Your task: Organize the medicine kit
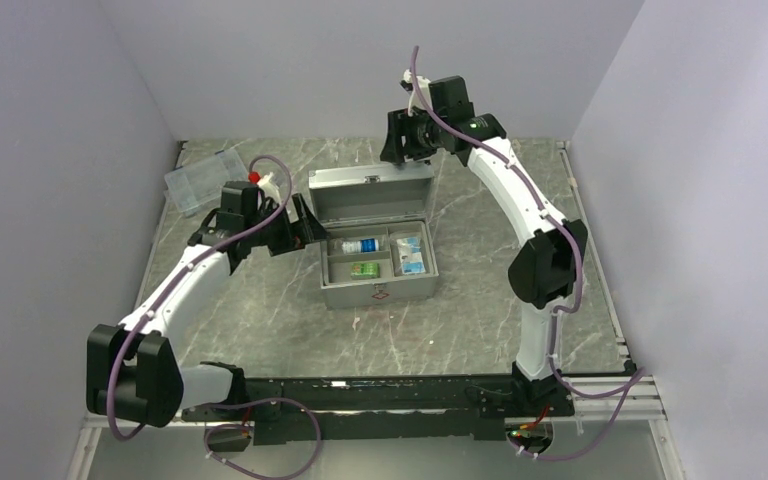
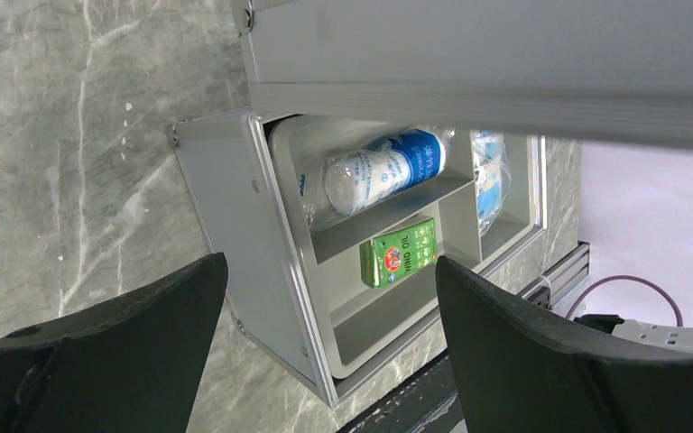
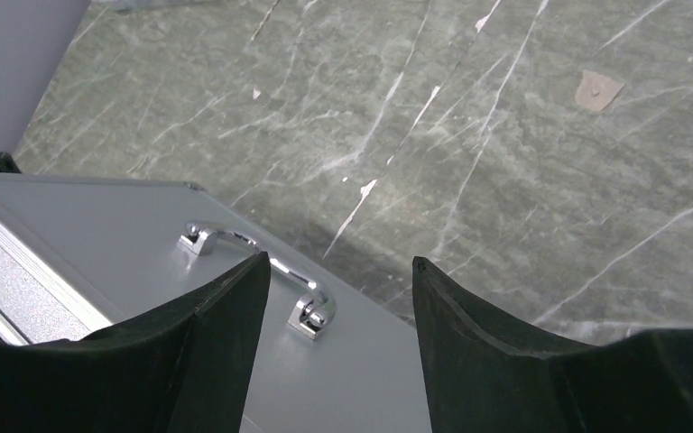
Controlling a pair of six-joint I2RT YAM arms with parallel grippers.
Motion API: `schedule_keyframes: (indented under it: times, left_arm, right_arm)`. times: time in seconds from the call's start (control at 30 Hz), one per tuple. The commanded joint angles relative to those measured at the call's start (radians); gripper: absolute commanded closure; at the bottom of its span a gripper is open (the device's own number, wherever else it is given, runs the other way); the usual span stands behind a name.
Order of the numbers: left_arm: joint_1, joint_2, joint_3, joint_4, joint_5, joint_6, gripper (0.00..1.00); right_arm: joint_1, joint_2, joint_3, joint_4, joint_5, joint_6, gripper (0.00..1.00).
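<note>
The silver-grey medicine kit (image 1: 380,292) stands open mid-table, its lid (image 1: 370,192) upright. Its inner tray holds a blue-and-white bottle (image 1: 360,245), a small green box (image 1: 364,269) and blue-and-white packets (image 1: 410,255). My left gripper (image 1: 305,226) hovers open just left of the case with nothing between its fingers. In the left wrist view it (image 2: 329,262) faces the kit's side wall (image 2: 235,207), the bottle (image 2: 383,171) and the green box (image 2: 399,254). My right gripper (image 1: 400,140) hangs open behind and above the lid. The right wrist view shows it (image 3: 339,262) over the chrome handle (image 3: 311,302).
A clear plastic compartment box (image 1: 200,178) lies at the back left corner, behind my left arm. Grey walls close the table on the left, back and right. A black rail (image 1: 380,400) with the arm bases runs along the near edge.
</note>
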Motion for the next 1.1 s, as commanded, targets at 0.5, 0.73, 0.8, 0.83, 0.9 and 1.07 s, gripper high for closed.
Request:
schedule_keyframes:
  times: [0.5,0.73,0.8,0.83,0.9,1.07]
  left_arm:
    - [0.009,-0.129,-0.034,0.033,0.032,-0.013,0.08]
    - [0.009,-0.167,-0.073,0.029,0.034,-0.010,0.08]
    - [0.009,-0.177,-0.082,0.018,0.034,-0.005,0.08]
    - [0.009,-0.183,-0.088,0.013,0.030,-0.002,0.08]
    - [0.009,-0.197,-0.102,0.010,0.026,-0.001,0.08]
    - [0.009,-0.227,-0.141,0.006,0.022,-0.003,0.07]
  right_arm:
    - [0.062,-0.191,-0.200,0.089,0.011,0.002,0.39]
    - [0.078,-0.248,-0.278,0.112,0.066,0.007,0.39]
    - [0.078,-0.273,-0.303,0.123,0.083,0.011,0.39]
    - [0.079,-0.287,-0.314,0.126,0.093,0.016,0.38]
    - [0.078,-0.316,-0.332,0.134,0.120,0.026,0.38]
    - [0.079,-0.413,-0.380,0.159,0.175,0.056,0.38]
